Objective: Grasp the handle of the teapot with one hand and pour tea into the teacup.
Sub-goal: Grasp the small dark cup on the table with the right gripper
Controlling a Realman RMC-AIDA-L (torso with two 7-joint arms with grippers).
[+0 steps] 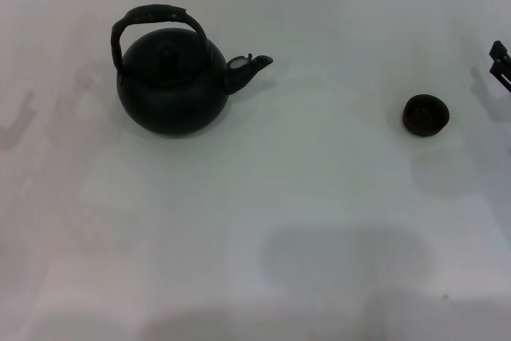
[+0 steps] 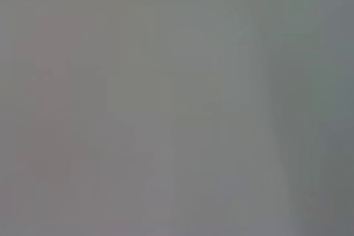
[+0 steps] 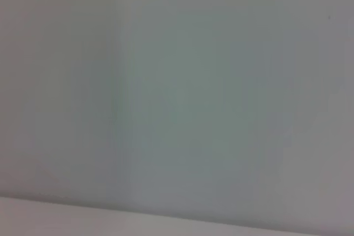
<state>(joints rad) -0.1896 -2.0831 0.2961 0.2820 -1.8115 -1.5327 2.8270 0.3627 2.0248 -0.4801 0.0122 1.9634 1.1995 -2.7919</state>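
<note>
A round matte black teapot (image 1: 170,85) stands on the white table at the left in the head view, its spout (image 1: 249,66) pointing right. Its dark arched handle (image 1: 156,17) loops upright over the knobbed lid. The small dark teacup (image 1: 425,114) sits far to the right, well apart from the pot. A dark bit of my right gripper (image 1: 500,63) pokes in at the right edge, beyond the cup. My left gripper is out of view. Both wrist views show only blank pale surface.
The white table (image 1: 263,221) spreads wide between pot and cup and toward the front. Soft shadows lie at the near edge and at the far left.
</note>
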